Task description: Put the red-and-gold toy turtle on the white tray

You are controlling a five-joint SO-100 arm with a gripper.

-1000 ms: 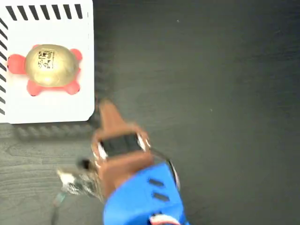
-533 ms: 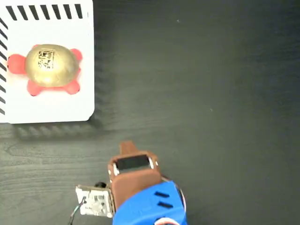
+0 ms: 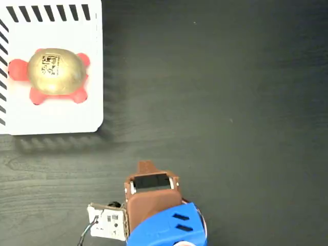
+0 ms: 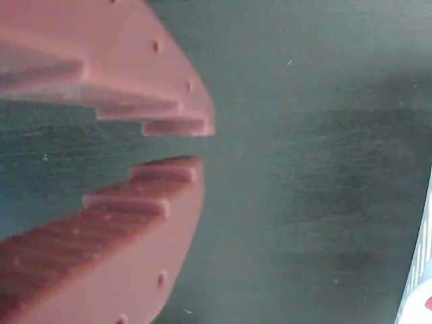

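Partly cropped white tray (image 3: 56, 115) under red-and-gold toy turtle (image 3: 54, 72)

Table (image 3: 230, 102): dark, wood-grained top. Tray (image 3: 56, 115): white, square, black diagonal edge stripes, flat on the table at upper left of the fixed view. Nothing else rests directly on the surface shown.

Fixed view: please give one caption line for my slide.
Red-and-gold toy turtle rests on the white tray at upper left; the brown hand sits apart on the dark table.
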